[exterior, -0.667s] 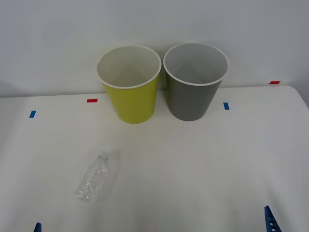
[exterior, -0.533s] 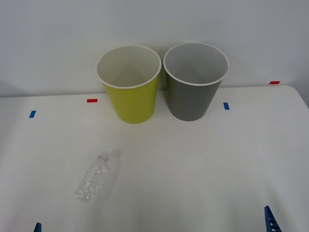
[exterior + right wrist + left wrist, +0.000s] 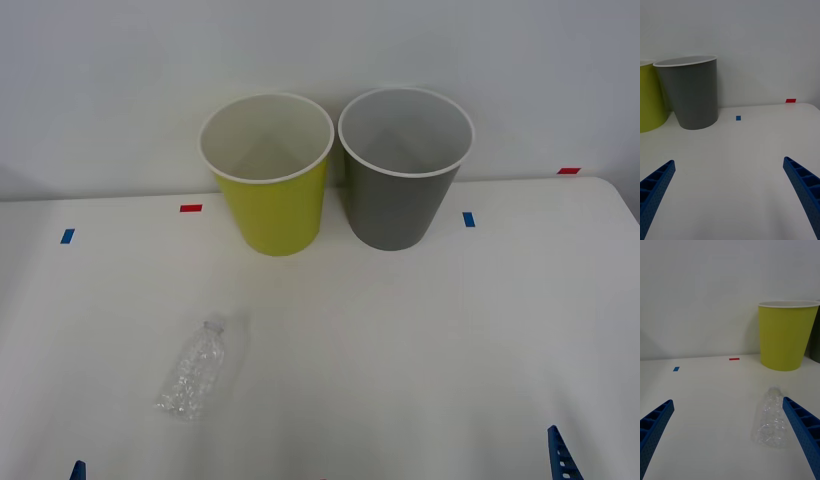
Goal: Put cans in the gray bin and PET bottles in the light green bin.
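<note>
Two bins stand side by side at the far edge of the white table (image 3: 420,340): the light green bin (image 3: 270,200) on the left, the gray bin (image 3: 400,195) on the right, both upright. Nearer, the PET bottle (image 3: 195,370) lies on its side on the table's left half, well apart from both bins. Left gripper (image 3: 728,435) and right gripper (image 3: 730,191) hover well above the table at the near edge, fingers spread wide, holding nothing.

White table (image 3: 400,330) (tape-marked) against plain white wall (image 3: 120,80).
</note>
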Available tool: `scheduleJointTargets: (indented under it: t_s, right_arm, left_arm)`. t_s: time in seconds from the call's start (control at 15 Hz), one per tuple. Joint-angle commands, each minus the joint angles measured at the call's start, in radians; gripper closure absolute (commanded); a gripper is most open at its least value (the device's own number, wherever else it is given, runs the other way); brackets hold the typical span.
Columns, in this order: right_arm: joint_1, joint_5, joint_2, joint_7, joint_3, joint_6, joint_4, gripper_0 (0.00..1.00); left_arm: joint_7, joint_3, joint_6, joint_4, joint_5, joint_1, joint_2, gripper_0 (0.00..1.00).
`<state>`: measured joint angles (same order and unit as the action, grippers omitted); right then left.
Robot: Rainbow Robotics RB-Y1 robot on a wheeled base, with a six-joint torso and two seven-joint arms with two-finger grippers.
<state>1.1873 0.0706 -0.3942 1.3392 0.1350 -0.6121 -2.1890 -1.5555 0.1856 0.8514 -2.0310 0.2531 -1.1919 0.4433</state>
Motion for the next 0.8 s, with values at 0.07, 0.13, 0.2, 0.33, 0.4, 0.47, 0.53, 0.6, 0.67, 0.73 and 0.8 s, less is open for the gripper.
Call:
scheduleJointTargets:
  t_s: [0.07, 0.13, 0.2, 0.33, 0.4, 0.47, 0.53, 0.6, 0.67, 0.73, 0.8]
  right_arm:
    - [0.0, 0.0, 0.0, 0.0, 0.0, 0.0, 0.0, 0.0]
    - [0.0, 0.0, 0.0, 0.0, 0.0, 0.0, 0.0, 0.0]
    - [0.0, 0.0, 0.0, 0.0, 0.0, 0.0, 0.0, 0.0]
    - [0.0, 0.0, 0.0, 0.0, 0.0, 0.0, 0.0, 0.0]
    - [0.0, 0.0, 0.0, 0.0, 0.0, 0.0, 0.0, 0.0]
    - [0.0, 0.0, 0.0, 0.0, 0.0, 0.0, 0.0, 0.0]
    - [0.0, 0.0, 0.0, 0.0, 0.0, 0.0, 0.0, 0.0]
    - [0.0, 0.0, 0.0, 0.0, 0.0, 0.0, 0.0, 0.0]
    - [0.0, 0.0, 0.0, 0.0, 0.0, 0.0, 0.0, 0.0]
    - [0.0, 0.0, 0.0, 0.0, 0.0, 0.0, 0.0, 0.0]
    - [0.0, 0.0, 0.0, 0.0, 0.0, 0.0, 0.0, 0.0]
  left_arm:
    - [0.0, 0.0, 0.0, 0.0, 0.0, 0.0, 0.0, 0.0]
    - [0.0, 0.0, 0.0, 0.0, 0.0, 0.0, 0.0, 0.0]
    - [0.0, 0.0, 0.0, 0.0, 0.0, 0.0, 0.0, 0.0]
    - [0.0, 0.0, 0.0, 0.0, 0.0, 0.0, 0.0, 0.0]
    - [0.0, 0.0, 0.0, 0.0, 0.0, 0.0, 0.0, 0.0]
    - [0.0, 0.0, 0.0, 0.0, 0.0, 0.0, 0.0, 0.0]
    - [0.0, 0.0, 0.0, 0.0, 0.0, 0.0, 0.0, 0.0]
    - [0.0, 0.0, 0.0, 0.0, 0.0, 0.0, 0.0, 0.0]
    - [0.0, 0.0, 0.0, 0.0, 0.0, 0.0, 0.0, 0.0]
    - [0.0, 0.0, 0.0, 0.0, 0.0, 0.0, 0.0, 0.0]
    - [0.0, 0.0, 0.0, 0.0, 0.0, 0.0, 0.0, 0.0]
